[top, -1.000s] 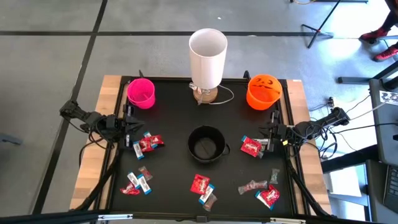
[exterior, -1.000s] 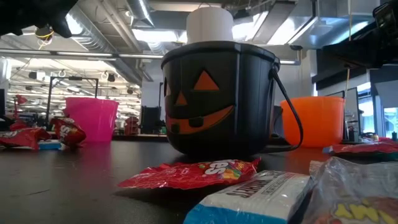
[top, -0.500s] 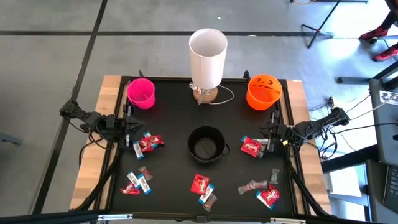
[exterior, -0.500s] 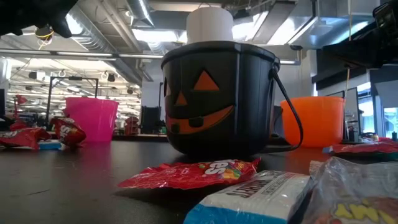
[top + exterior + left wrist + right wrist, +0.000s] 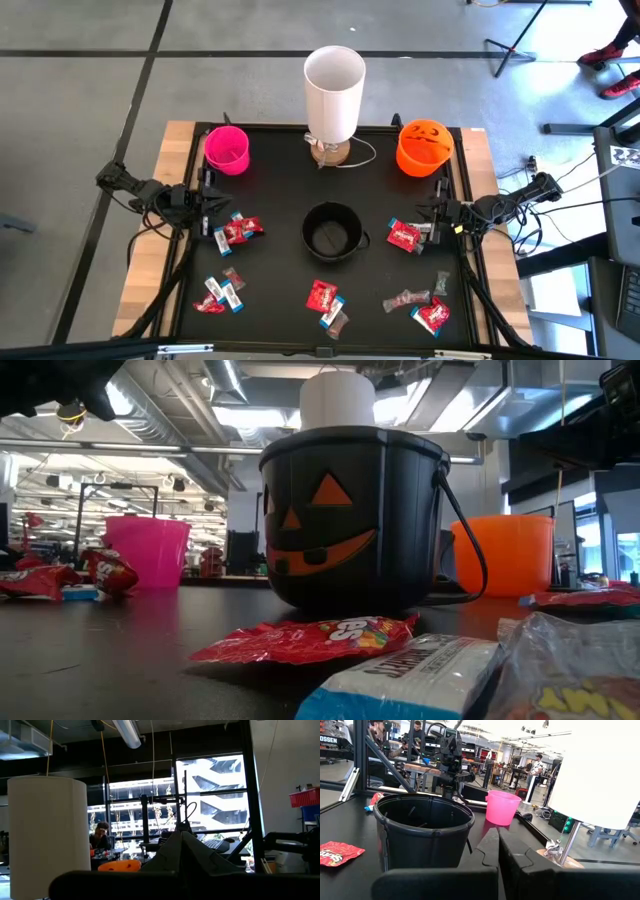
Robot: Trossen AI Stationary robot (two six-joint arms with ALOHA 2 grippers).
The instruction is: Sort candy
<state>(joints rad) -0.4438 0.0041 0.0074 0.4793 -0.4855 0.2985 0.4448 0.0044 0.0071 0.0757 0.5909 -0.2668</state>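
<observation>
The candy (image 5: 323,296) is lying scattered over the near half of the black table (image 5: 280,190), in loose clusters: a red packet with a blue bar (image 5: 238,230) near the left edge, a small group (image 5: 218,293) toward the near left corner, a red packet and bars near the front middle, and more pieces (image 5: 425,308) toward the near right corner. One red packet (image 5: 404,236) is lying just beside the right gripper (image 5: 432,230). In the low view a red packet (image 5: 310,639) and a blue-and-white bar (image 5: 400,678) are filling the foreground, the bar cut off by the frame's lower edge.

The black pumpkin bucket (image 5: 332,232) is sitting mid-table, with open mat all around it and a wide bare strip running behind it toward the far edge. There the pink cup (image 5: 227,150), a tall white cylinder (image 5: 333,82) and the orange pumpkin bucket (image 5: 424,147) are standing in a row.

The left gripper (image 5: 212,212) is resting at the left edge, its fingers pressed together and holding nothing. The right gripper is sitting at the right edge, fingers likewise together and empty.

The white cylinder is hiding much of the left wrist view, and the black bucket is blocking the table's middle in the low view. People are showing small in the room beyond, hard to make out.
</observation>
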